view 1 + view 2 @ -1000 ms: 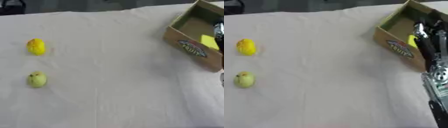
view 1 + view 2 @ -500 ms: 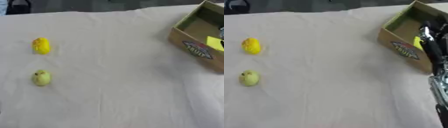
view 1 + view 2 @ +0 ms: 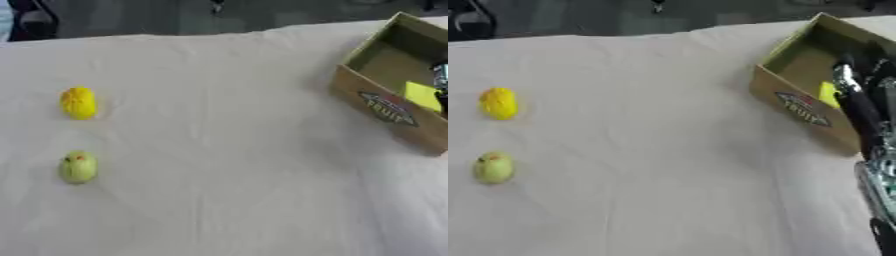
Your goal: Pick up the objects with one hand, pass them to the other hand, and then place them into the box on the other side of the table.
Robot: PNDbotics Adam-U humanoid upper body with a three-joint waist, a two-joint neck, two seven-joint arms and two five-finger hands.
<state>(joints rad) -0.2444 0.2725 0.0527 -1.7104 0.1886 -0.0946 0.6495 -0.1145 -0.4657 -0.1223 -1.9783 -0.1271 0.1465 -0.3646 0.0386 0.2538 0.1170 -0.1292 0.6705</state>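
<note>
Little moved since a second ago apart from camera drift: yellow fruit (image 3: 78,102) and green fruit (image 3: 78,166) unshifted near counter's (image 3: 227,150) left edge, yellow one farther back, green one nearer, well apart. Box (image 3: 394,82) open at far right corner, yellow item (image 3: 423,95) lying inside. Right hand (image 3: 859,102) over box's near wall at right edge, dark and blurred; fingers' state cannot tell. Left hand out of sight.
</note>
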